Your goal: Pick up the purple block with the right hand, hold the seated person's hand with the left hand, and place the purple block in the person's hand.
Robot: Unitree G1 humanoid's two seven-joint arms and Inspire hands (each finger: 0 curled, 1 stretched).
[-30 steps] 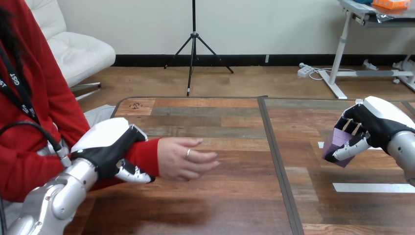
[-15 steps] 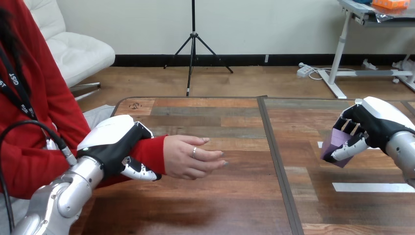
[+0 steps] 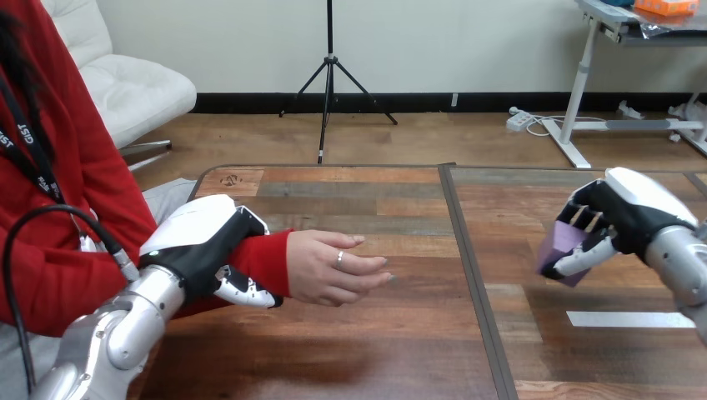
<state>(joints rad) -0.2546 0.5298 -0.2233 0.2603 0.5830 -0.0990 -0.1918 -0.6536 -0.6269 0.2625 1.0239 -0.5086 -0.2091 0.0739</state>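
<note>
- Two grips were on.
- Robot's left hand (image 3: 204,250) was curled round the person's wrist (image 3: 265,262), on the red sleeve; the person's hand (image 3: 333,268) reached out low over the counter (image 3: 400,333).
- Its right hand (image 3: 625,212) clamped the purple block (image 3: 560,248) above the counter, well apart from the person's hand.

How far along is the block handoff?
Done: right hand grips the purple block; left hand is curled round the person's wrist. In hand: the block is held over the table at right, well apart from the person's hand. Left: bring it over and place it in that hand.
</note>
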